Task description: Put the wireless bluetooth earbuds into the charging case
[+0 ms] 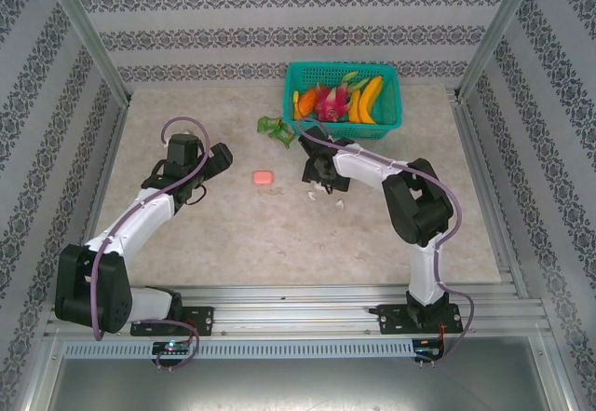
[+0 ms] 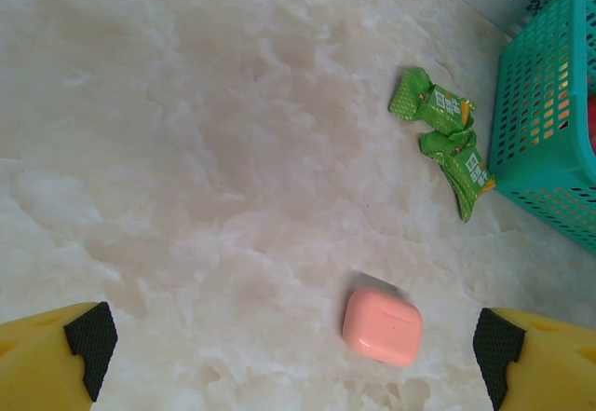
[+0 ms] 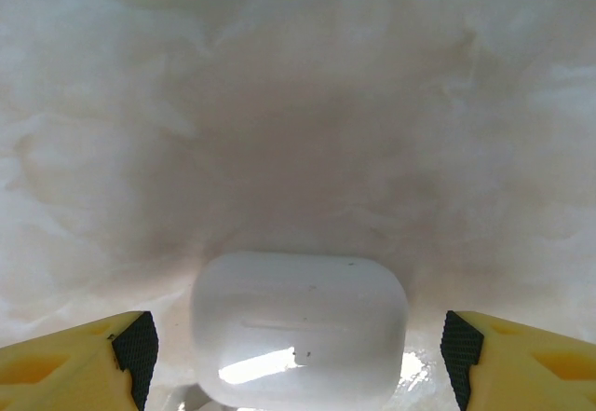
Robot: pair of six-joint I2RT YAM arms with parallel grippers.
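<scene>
Lining up on the white case (image 3: pixel 298 332), with no buds in it yet.
The right hand (image 3: pixel 298 346) hangs spread wide over it, pads clear of both sides; next, I'd say, it must close on the case and get the shut lid up. The left hand (image 2: pixel 292 350) is released too, off to the left of the shut pink case (image 2: pixel 382 327). Small white buds (image 1: pixel 339 205) seem to lie loose on the counter (image 1: pixel 279 243) beside the right hand. The basket (image 2: pixel 549 150) holds bananas (image 1: pixel 368 102) and other fruit.
</scene>
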